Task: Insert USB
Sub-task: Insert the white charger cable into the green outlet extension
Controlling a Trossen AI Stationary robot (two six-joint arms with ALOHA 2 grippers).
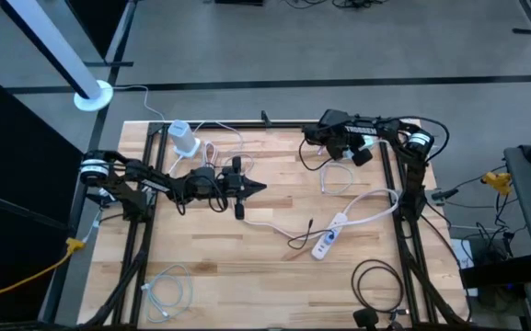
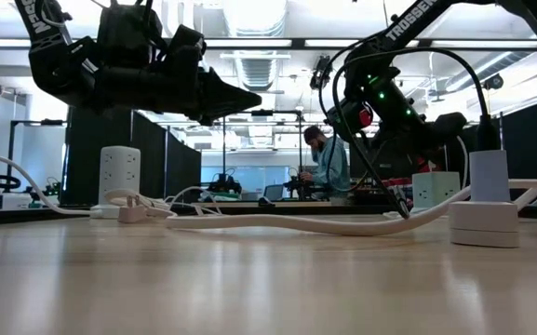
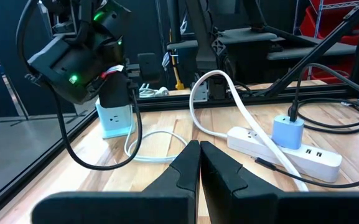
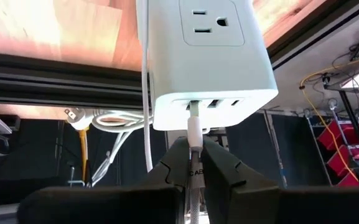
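Surface [image 1: 247, 267] is wood. Right gripper [image 4: 195, 163] is up at the far edge near the right corner, clamped on a USB plug [image 4: 195, 127] that's only partly in the pale charger cube [image 4: 207, 56]. Left gripper [image 1: 256, 188] hangs pinched shut, empty, mid-surface toward the left.

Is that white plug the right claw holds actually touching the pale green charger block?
Touching: the right wrist view shows the white USB plug entering a port of the pale green charger block.
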